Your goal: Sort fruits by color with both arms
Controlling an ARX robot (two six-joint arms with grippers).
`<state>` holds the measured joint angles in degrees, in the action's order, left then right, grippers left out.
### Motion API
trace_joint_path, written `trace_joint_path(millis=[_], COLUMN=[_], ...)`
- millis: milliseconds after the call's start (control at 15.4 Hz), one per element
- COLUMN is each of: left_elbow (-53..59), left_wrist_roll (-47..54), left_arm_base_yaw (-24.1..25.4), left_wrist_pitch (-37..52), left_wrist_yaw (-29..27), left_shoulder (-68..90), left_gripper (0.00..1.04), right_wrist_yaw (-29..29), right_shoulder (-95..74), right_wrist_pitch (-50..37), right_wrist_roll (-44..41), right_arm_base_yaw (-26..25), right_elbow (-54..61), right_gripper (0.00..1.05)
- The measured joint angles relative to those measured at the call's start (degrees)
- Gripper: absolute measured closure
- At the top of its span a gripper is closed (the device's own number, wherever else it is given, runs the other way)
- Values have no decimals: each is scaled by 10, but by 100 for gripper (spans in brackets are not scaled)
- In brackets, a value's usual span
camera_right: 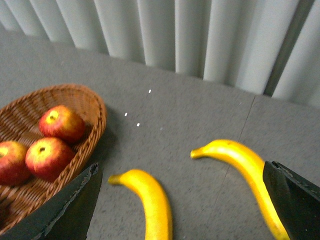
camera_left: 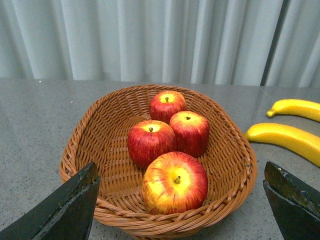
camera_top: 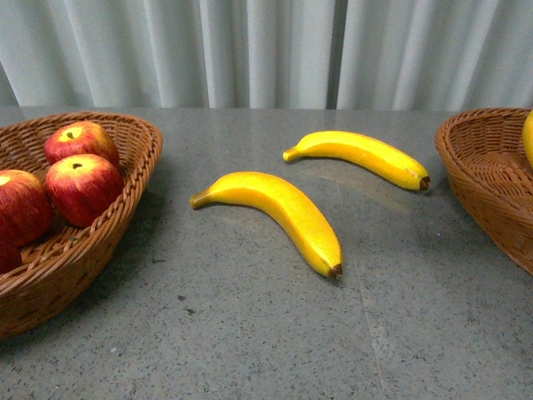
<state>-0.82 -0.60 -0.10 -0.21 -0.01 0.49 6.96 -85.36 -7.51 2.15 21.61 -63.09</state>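
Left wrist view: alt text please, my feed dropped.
Four red apples sit in an oval wicker basket on the grey table, framed by the open left gripper. Two yellow bananas lie on the table beside the basket.

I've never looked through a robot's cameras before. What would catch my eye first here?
Two glossy yellow bananas lie loose on the grey table: the nearer banana in the middle, and the farther banana behind it, toward the right. On the left, a brown wicker basket holds red apples; the left wrist view shows four. A second basket sits at the right edge.
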Motion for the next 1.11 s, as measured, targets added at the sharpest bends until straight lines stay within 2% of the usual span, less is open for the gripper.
trace_joint_path(millis=[130,325,651,1106], left_elbow=[0,0,0,0], left_wrist_roll=[0,0,0,0], left_arm_base_yaw=[0,0,0,0], left_wrist_pitch=[0,0,0,0], left_wrist_yaw=[0,0,0,0], left_shoulder=[0,0,0,0], left_gripper=[7,7,7,7], right_wrist_yaw=[12,19,18,-14], right_shoulder=[-47,-103,-173,-260], right_wrist_pitch=[69,122,128,125], right_wrist_roll=[-8,-18,-22,-5], right_arm_base_yaw=[22,37,96,82], right_elbow=[-27,-29,-35,-114], right_gripper=[7,7,7,7])
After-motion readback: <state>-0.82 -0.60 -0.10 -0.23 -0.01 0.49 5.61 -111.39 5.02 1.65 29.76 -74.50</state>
